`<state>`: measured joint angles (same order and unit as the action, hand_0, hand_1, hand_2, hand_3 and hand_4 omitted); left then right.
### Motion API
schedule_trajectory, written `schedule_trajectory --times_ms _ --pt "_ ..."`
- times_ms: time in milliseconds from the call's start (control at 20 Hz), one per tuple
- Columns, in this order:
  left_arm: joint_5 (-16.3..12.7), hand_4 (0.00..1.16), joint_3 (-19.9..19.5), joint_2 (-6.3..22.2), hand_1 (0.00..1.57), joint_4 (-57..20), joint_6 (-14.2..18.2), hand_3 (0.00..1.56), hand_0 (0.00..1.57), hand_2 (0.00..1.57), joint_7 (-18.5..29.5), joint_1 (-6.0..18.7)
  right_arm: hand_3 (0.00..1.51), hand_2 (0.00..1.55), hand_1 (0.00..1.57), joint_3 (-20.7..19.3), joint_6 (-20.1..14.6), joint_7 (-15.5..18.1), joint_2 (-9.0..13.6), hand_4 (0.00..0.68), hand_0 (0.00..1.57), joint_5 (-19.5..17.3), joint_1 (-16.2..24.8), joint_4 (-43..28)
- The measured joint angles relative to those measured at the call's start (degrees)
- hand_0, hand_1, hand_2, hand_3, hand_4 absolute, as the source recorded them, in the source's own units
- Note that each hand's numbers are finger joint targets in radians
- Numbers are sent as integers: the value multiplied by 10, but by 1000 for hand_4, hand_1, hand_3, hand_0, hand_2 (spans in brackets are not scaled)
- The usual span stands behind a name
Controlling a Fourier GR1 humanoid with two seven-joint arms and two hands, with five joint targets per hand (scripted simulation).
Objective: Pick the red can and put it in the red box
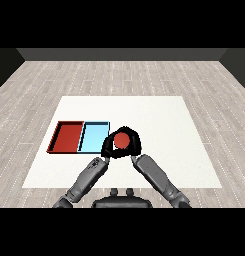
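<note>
From my station I saw the red can (pixel 122 141) standing upright, long axis vertical, round top facing the camera; it sat just right of the light blue tray (pixel 93 135), the red tray (pixel 68 136) beyond; right robot hand (pixel 134 145) curled round it; left robot hand (pixel 110 147) pressed alongside, its fingers' state unclear; all above the white counter (pixel 159 130).

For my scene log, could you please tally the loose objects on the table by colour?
Red: 2 (red tray, red can)
Light blue: 1 (light blue tray)
Total: 3
</note>
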<state>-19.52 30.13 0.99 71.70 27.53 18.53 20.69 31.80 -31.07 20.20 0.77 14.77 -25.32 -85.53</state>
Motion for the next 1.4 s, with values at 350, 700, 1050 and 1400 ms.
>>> schedule_trajectory --times_ms 350,700,1050,1400 --pt "-26 1138 16 8 1571 -25 48 1479 1571 1558 22 10 1392 1440 1490 16 -14 12 2 642 1490 8 -4 7" --pt "-36 1147 7 3 1571 -46 62 1513 1571 1571 65 21 0 0 0 2 3 4 -3 0 0 13 -5 8" --pt "-33 1141 6 -2 1571 -35 67 1507 1571 1571 83 15 0 0 0 2 5 -58 -1 0 0 -28 -2 -1" --pt "-22 1134 -2 -2 1571 -35 75 1494 1571 1571 83 18 0 0 0 -7 2 -81 -5 0 0 -33 -2 -2"
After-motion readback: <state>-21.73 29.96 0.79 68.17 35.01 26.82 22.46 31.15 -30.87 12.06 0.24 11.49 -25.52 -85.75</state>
